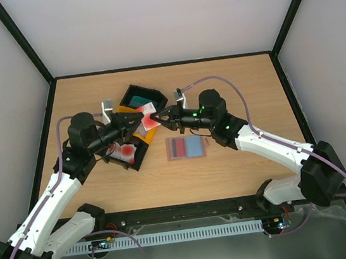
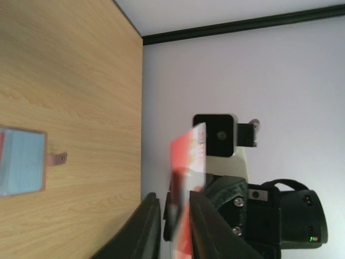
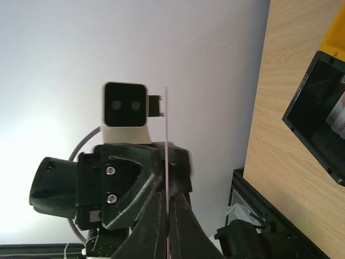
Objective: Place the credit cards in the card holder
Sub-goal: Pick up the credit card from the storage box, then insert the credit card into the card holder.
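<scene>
Right hand (image 1: 160, 115) clamps the thin red-and-white plastic credit card (image 1: 151, 122) in mid-air between both hands; you cannot tell whether the left hand (image 1: 138, 119) grips it. Expect a light, stiff, slick card: pinch its flat faces near one edge.

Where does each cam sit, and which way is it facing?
Top external: above and behind the bases, looking down on the table; shows both arms, left gripper and right gripper tip to tip.
Left wrist: on the left wrist, facing the right arm; own fingers low in frame.
Right wrist: on the right wrist, facing the left arm; own fingers low in frame.
Shared: all three see the red-and-white card held between the grippers.
</scene>
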Available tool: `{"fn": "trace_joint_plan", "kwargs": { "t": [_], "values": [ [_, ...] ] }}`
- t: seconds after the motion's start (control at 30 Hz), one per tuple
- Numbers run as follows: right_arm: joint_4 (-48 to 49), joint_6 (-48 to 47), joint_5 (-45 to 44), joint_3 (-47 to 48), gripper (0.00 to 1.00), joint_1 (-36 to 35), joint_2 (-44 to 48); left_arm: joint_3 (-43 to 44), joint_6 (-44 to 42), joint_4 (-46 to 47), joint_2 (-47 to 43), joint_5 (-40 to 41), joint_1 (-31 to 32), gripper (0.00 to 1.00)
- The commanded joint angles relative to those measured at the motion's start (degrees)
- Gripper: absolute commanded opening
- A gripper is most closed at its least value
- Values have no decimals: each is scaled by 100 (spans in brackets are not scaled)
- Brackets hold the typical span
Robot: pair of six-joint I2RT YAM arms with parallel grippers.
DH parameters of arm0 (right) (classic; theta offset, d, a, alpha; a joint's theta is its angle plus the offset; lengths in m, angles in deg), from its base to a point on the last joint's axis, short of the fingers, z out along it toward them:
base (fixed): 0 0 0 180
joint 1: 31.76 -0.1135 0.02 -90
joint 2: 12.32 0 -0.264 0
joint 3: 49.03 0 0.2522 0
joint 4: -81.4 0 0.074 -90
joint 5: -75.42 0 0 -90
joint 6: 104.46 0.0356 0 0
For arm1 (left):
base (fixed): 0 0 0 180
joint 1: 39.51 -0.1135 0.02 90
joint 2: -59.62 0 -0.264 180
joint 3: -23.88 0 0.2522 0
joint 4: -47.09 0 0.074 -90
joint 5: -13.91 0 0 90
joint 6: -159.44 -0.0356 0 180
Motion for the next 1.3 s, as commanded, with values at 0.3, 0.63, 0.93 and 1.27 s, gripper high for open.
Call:
{"fn": "trace_joint_plan", "kwargs": {
  "t": [0.3, 0.63, 0.93, 1.27],
  "values": [
    [-2307, -2356, -2886, -712, 2, 42, 1296, -174, -1550, -594, 403, 1377, 847, 64],
    [-2132, -2900, -4303, -2531, 2, 51, 1793, -161, -2131, 83, 2361, 2395, 1976, 64],
    [-536, -2805, -3513, -3109, 2, 60, 876, -129, -2292, 548, 3614, 2626, 2136, 50],
    [698, -2625, -3504, -3418, 2, 61, -55, -282, -2402, 741, 4221, 2666, 2130, 52]
  ]
}}
